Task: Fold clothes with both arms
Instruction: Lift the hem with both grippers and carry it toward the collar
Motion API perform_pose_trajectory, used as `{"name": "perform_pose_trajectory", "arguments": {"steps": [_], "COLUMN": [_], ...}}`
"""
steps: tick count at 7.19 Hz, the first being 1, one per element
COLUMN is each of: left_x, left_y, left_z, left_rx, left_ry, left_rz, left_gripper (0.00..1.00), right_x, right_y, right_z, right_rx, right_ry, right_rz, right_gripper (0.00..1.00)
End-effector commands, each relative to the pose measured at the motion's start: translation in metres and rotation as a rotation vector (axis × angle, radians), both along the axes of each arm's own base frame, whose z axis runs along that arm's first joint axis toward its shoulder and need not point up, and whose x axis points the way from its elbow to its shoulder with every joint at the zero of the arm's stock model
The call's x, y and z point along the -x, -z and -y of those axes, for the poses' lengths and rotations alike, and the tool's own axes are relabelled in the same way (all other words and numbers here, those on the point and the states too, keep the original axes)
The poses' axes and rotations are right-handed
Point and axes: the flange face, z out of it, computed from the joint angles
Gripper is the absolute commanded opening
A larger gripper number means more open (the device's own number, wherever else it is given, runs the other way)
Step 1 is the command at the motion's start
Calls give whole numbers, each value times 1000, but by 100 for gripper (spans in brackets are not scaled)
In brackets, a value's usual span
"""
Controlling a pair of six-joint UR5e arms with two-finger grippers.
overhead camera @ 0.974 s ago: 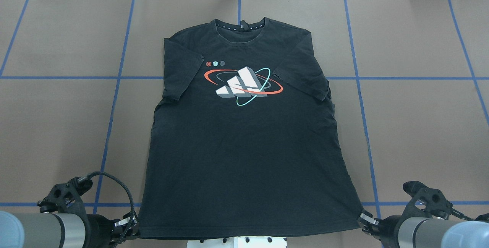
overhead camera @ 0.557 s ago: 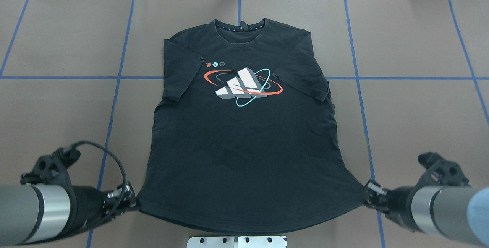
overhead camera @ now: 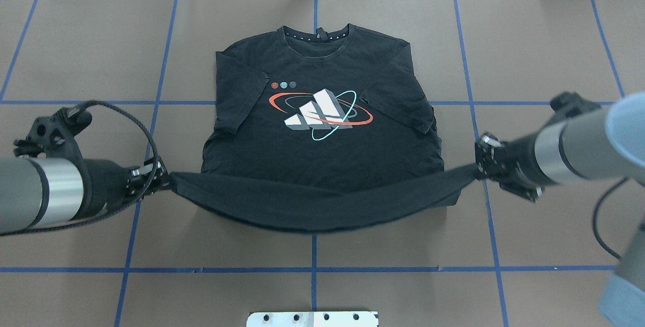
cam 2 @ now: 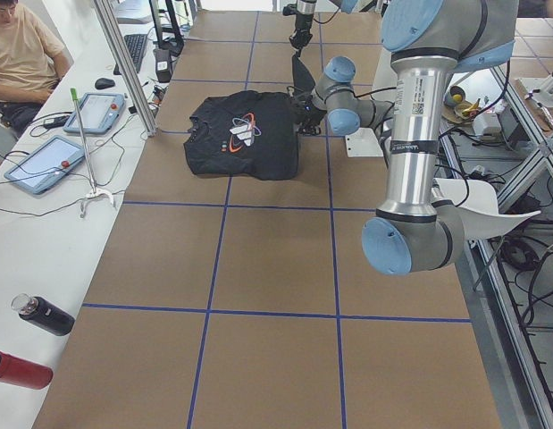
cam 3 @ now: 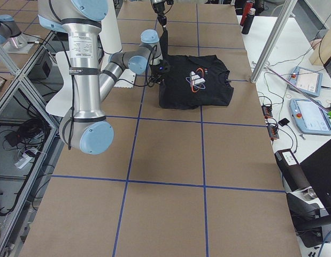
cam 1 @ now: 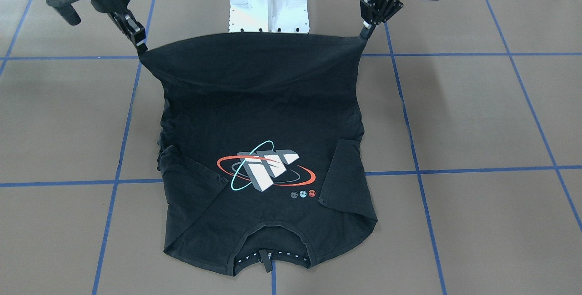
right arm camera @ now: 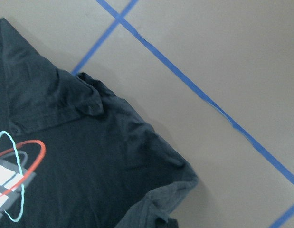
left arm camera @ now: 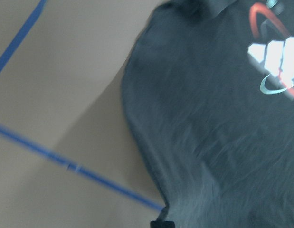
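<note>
Gripping the shirt by its hem corners at mid-left and mid-right of the overhead view, the left gripper and right gripper are holding the hem raised above the flat chest, needing, I judge, level, matched travel toward the top-centre collar.

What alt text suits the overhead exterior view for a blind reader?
A black short-sleeved T-shirt with a white, red and cyan graphic lies on a brown table. The silver-grey left arm and right arm pinch its hem corners in shut jaws, stretching the hem over its lower half.
</note>
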Motion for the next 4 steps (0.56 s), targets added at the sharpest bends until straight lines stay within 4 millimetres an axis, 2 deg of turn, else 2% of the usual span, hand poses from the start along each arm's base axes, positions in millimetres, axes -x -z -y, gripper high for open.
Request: {"name": "perform_pose_trajectory", "arguments": {"steps": [1,2,3,4], "left_x": [-11,-18,-31,-35], "left_y": [-13,-16,-36,-49], "left_z": [93,122,137,150], "left_rx": [-17,-5,15,-10], "left_ry": [106,142,152,167], "left_rz": [60,79,109,78], "left_gripper": [0,0,0,0], "right_x": [8,16,14,16], "right_y": [18,10,-3,-15], "right_z": [87,115,136,166], "right_rx": [-19,-49,-61,-87], "right_ry": [-10,6,13,10], "right_rz": [-129,-159,-181,-190], "right_gripper": [0,0,0,0]}}
